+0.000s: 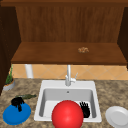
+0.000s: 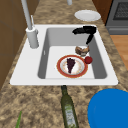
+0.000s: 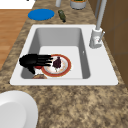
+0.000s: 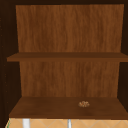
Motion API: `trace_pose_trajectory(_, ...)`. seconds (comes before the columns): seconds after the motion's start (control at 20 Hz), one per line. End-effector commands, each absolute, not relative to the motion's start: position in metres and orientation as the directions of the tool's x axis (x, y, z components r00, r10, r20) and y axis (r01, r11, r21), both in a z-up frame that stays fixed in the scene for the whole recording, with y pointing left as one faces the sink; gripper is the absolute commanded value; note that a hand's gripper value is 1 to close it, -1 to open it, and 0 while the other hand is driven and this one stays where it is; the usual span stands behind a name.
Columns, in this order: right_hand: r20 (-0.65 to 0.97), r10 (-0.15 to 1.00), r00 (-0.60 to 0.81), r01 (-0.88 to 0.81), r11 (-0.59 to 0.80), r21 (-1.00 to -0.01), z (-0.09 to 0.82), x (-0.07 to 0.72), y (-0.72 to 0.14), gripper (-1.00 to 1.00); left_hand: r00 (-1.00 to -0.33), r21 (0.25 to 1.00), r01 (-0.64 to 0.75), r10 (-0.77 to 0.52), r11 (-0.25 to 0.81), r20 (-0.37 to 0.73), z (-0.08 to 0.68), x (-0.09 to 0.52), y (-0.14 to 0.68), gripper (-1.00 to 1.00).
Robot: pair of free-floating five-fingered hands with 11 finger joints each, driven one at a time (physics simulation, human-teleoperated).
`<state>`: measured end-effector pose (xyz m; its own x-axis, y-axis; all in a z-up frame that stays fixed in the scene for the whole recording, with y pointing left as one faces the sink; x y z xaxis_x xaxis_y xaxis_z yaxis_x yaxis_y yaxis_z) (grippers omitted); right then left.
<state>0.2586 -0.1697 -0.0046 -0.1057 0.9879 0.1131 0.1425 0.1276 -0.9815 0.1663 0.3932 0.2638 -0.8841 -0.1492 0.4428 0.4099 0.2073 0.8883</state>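
The red-rimmed plate (image 2: 59,67) was seen lying flat on the floor of the sink (image 2: 50,37), near its middle, with a dark purple bit of food (image 2: 71,63) on top. A small red ball (image 2: 88,60) and a brown round bit of food (image 2: 82,50) were seen just beside the plate's right edge. The right hand (image 3: 31,61) was held inside the sink at its right end, with its fingers (image 3: 46,58) straight and a little apart, pointed toward the back of the sink. Whether anything was touched could not be told. For a good job here, the hand would best be kept level and moved slowly, so that the plate is not tipped and the red ball is not sent rolling. Little room was left on the right, where the sink wall stood close behind the hand. More open room was found at the back of the sink, under the tap (image 2: 32,37). The left hand (image 1: 17,102) was seen over a blue plate (image 1: 13,117) on the counter, well apart, near a green bottle (image 2: 68,110). A white plate (image 2: 87,15) was seen on the counter past the right end.
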Motion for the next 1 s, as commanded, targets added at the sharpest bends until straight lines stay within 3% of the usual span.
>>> trace_pose_trajectory(0.0,0.14,0.985,-0.098,0.049,0.146,-0.988,-0.003,0.253,-0.183,-1.0,-0.884,0.888,0.41,-0.149,0.207,0.443,0.264,0.166,0.393,0.0)
trace_pose_trajectory(0.1,0.118,0.99,-0.077,0.14,0.127,-0.982,-0.002,0.259,-0.176,-1.0,-0.884,0.888,0.41,-0.149,0.207,0.443,0.264,0.166,0.393,0.0)
trace_pose_trajectory(0.3,0.119,0.988,-0.098,0.133,0.132,-0.982,-0.005,0.261,-0.17,-1.0,-0.884,0.888,0.41,-0.149,0.207,0.443,0.264,0.166,0.393,0.0)
trace_pose_trajectory(0.5,0.203,0.976,-0.083,0.004,0.204,-0.979,0.003,0.276,-0.177,-1.0,-0.884,0.888,0.41,-0.149,0.207,0.443,0.264,0.166,0.393,0.0)
trace_pose_trajectory(0.95,0.237,0.969,-0.076,-0.167,0.222,-0.961,0.012,0.286,-0.19,-1.0,-0.884,0.888,0.41,-0.149,0.207,0.443,0.264,0.166,0.393,0.0)
